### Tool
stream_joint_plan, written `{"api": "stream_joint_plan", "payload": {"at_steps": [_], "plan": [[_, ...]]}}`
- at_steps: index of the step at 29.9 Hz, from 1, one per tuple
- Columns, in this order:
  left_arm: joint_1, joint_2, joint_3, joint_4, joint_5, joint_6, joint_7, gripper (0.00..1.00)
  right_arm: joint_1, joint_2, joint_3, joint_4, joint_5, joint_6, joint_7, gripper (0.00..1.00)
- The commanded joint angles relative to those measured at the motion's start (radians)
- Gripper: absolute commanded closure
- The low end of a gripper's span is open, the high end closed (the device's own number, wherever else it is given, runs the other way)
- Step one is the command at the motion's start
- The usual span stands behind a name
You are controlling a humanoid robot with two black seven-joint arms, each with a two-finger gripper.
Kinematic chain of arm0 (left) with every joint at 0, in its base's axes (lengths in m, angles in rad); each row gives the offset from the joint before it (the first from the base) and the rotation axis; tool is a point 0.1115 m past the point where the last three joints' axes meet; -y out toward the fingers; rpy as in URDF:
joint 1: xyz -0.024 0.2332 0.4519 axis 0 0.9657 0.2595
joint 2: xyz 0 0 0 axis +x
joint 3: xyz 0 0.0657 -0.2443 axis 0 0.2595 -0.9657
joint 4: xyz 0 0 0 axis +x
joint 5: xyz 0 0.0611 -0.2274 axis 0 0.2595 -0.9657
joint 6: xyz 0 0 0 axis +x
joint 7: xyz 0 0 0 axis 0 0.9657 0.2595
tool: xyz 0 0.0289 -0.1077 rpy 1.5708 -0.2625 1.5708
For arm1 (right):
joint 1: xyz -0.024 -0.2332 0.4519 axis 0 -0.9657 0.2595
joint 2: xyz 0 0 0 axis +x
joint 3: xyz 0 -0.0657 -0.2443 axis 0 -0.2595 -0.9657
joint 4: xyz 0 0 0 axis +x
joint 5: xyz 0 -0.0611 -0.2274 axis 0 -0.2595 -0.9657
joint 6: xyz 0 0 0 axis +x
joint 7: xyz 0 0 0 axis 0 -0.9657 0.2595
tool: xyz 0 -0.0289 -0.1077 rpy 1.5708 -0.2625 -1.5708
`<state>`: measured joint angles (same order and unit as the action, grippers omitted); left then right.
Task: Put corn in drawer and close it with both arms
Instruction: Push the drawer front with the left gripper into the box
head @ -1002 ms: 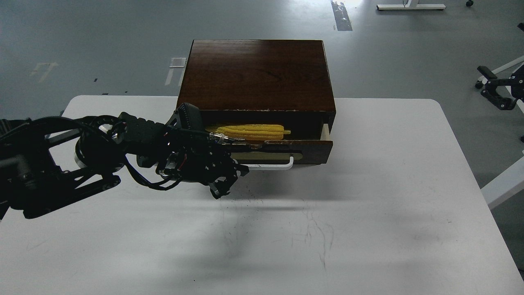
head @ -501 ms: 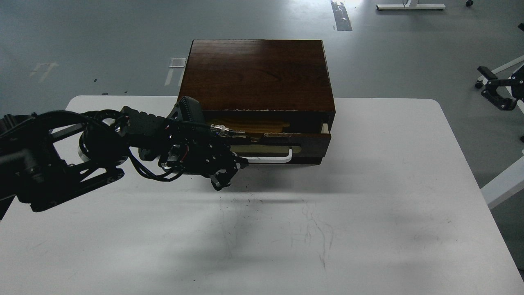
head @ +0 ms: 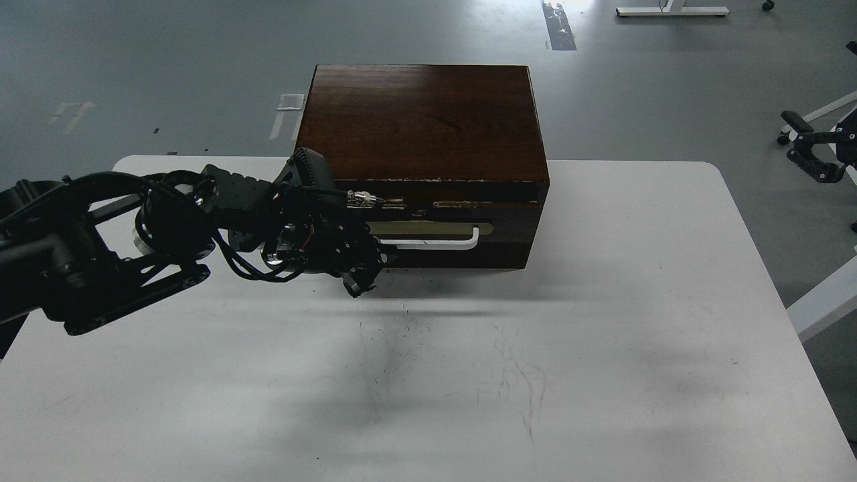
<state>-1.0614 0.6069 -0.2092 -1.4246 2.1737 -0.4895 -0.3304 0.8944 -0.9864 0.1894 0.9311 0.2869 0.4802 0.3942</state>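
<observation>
The dark brown wooden box stands at the back of the white table. Its drawer is nearly pushed in, its front still sticking out a little. The white bar handle lies on the beige plate. The corn is hidden inside. My left arm comes in from the left. My left gripper rests against the left end of the drawer front, beside the handle's left end. Its fingers are closed and hold nothing. My right gripper is in view at the far right.
Grey floor lies behind the table. My right gripper is off the table at the far right. A white frame juts near the table's right edge. Scuff marks show on the table top.
The drawer has slid from half open to nearly shut, hiding the corn. My left gripper has moved back toward the box with the drawer front.
</observation>
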Motion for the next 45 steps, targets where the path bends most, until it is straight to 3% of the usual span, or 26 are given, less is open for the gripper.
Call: {"api": "stream_joint_plan", "payload": {"at_steps": [1,34,45], "plan": [[-0.015,-0.006,-0.001,0.016,-0.003,0.001,-0.001,1.0,0.0,-0.003,0.001,0.0,0.0,0.0,0.0,0.0],[-0.035,-0.035,-0.001,0.087,-0.011,0.001,-0.002,1.0,-0.005,-0.011,0.01,-0.029,0.0,0.008,0.0,0.0],[-0.075,-0.026,-0.004,-0.016,-0.093,0.001,-0.013,1.0,-0.005,-0.011,0.012,-0.041,0.0,0.008,0.0,0.0]]}}
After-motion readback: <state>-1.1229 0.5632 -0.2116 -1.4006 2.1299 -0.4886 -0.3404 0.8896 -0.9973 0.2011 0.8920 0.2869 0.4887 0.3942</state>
